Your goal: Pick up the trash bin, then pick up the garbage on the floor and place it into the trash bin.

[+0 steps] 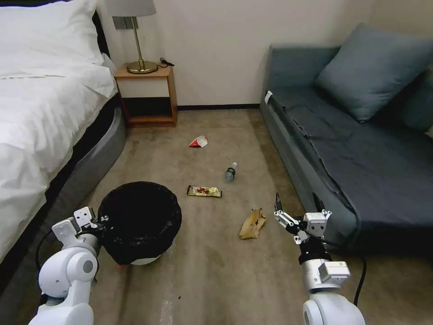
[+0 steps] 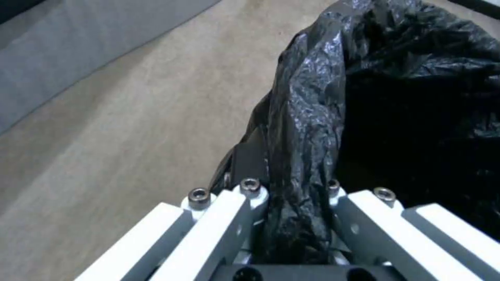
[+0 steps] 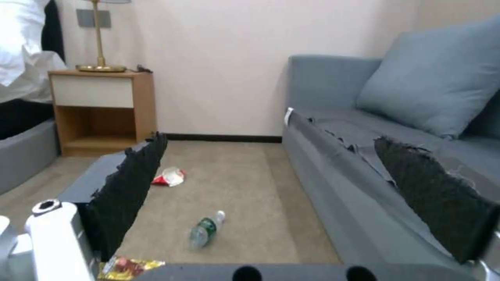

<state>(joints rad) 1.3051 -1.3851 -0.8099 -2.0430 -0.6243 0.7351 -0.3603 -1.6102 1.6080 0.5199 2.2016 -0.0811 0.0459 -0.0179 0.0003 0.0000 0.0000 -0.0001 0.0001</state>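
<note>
The small round white trash bin with its black plastic liner sits at the robot's left, its rim pinched by the left gripper so it can be lifted. The right gripper, spread wide, is held high, pointing level toward the back wall.

Beige carpet floor, worn pale streak near the bottom. Plain cream wall at the back with dark baseboard. Bed on the left: white sheets, white pillow, dark frame with grey padded base. Wooden nightstand in the corner beside the bed, open shelf below, brass lamp with white shade on top, black cable next to it. Grey-blue sofa along the right side, matching cushion leaning on its back. Even indoor light, soft shadows.
</note>
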